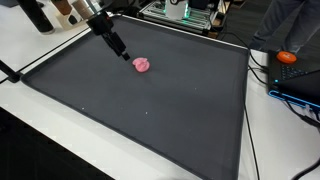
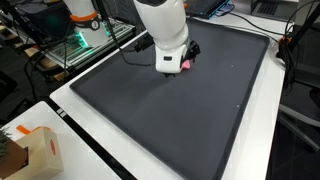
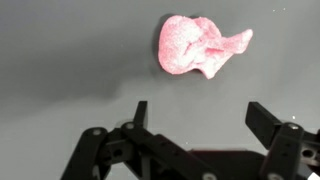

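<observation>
Downward slants the arm (image 1: 101, 24), its end effector (image 3: 197, 108) released and empty near the pink lump (image 3: 200, 45).

Lump (image 3: 200, 45) on mat (image 1: 150, 120), just ahead of the jaws, mat on table (image 1: 30, 50).

The thing before me is a pink crumpled lump (image 3: 200, 47), lying loose on the dark grey mat (image 3: 60, 60), one thin flap sticking out sideways.

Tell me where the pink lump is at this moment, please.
The pink lump lies on the dark mat, near its far edge in an exterior view, just ahead of the open pincer without touching it.
</observation>
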`<control>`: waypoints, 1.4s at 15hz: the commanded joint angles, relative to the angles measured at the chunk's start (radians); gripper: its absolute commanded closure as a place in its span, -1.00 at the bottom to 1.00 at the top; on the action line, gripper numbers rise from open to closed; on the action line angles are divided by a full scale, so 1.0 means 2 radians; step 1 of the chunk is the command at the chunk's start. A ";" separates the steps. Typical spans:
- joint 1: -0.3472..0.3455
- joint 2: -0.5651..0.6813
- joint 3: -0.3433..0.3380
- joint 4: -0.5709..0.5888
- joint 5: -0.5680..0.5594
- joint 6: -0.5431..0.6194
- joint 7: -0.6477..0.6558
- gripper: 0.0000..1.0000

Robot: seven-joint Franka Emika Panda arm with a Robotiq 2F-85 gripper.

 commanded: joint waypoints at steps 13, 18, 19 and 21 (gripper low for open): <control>0.075 0.050 0.010 0.079 -0.214 -0.005 0.008 -1.00; 0.115 0.046 0.016 0.074 -0.307 -0.005 -0.003 -1.00; 0.124 0.045 0.016 0.072 -0.328 -0.004 -0.002 -1.00; 0.141 0.042 0.017 0.068 -0.368 -0.002 -0.004 -1.00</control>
